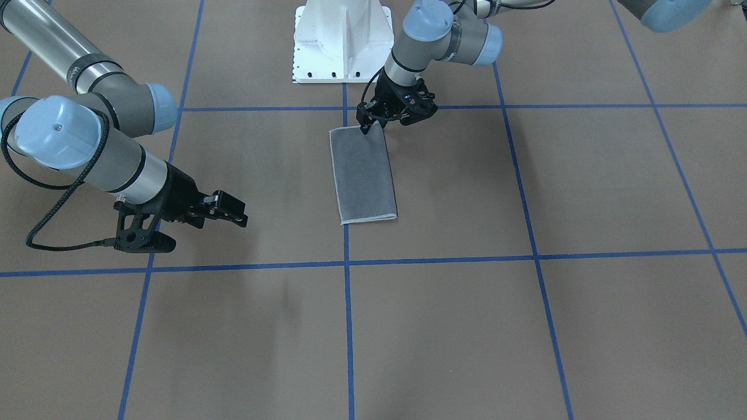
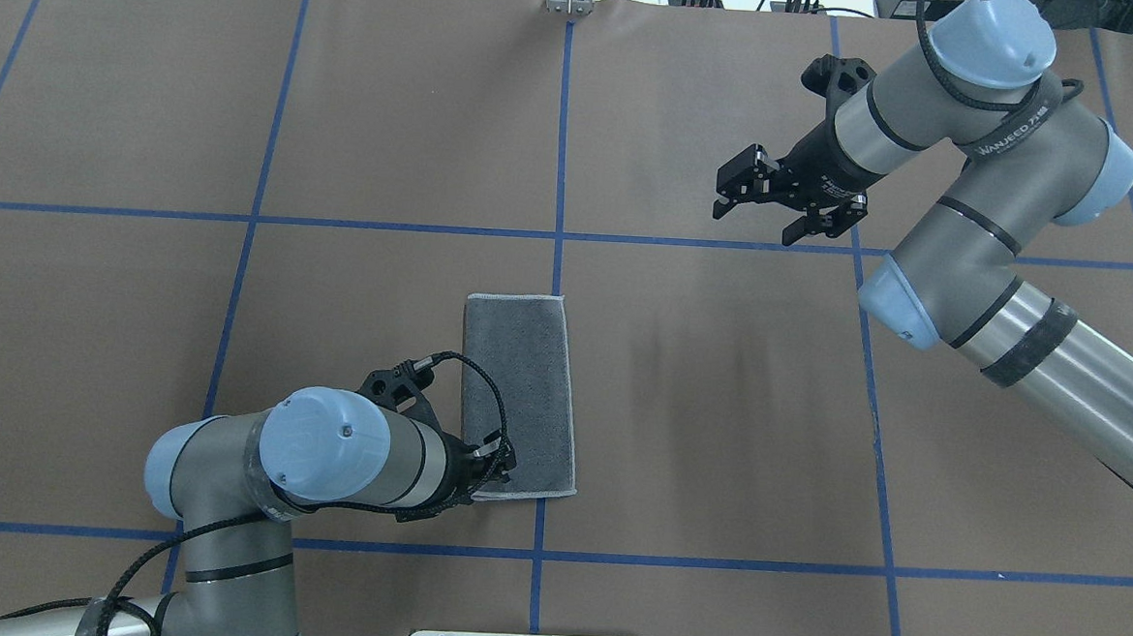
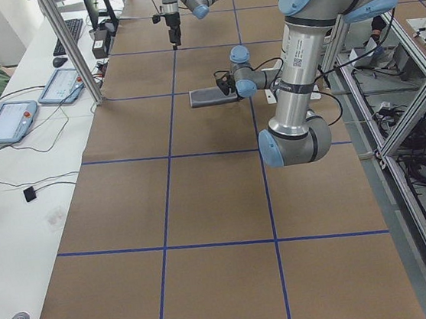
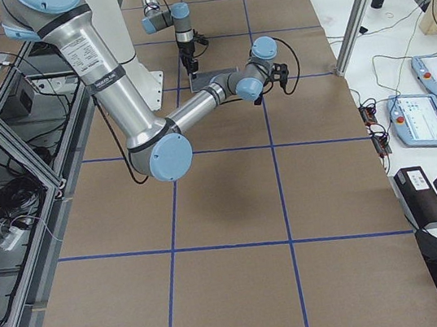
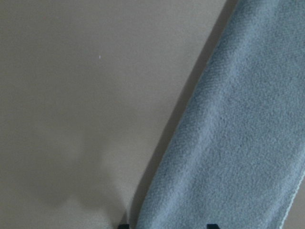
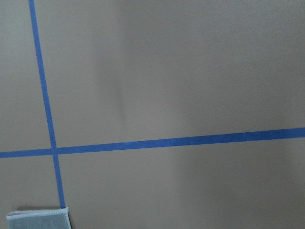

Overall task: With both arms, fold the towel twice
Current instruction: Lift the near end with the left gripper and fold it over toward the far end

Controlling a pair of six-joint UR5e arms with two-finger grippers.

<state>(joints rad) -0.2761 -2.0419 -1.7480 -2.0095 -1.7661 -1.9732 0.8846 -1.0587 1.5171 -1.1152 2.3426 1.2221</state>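
Towel, folded once, grey up, lies on table near white base; we should nip both layers at its base-side corner w/ left tool, part-open & empty; right tool open, empty, farther from base.

Towel: nubbly matt terry cloth. Counter: smooth matt brown paper, blue tape lines. Right arm: satin metal tube, smooth plastic caps.

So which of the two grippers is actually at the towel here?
The left gripper: it is down at the corner of the towel nearest the white base. The right gripper hangs over the table well off to the side, fingers apart.
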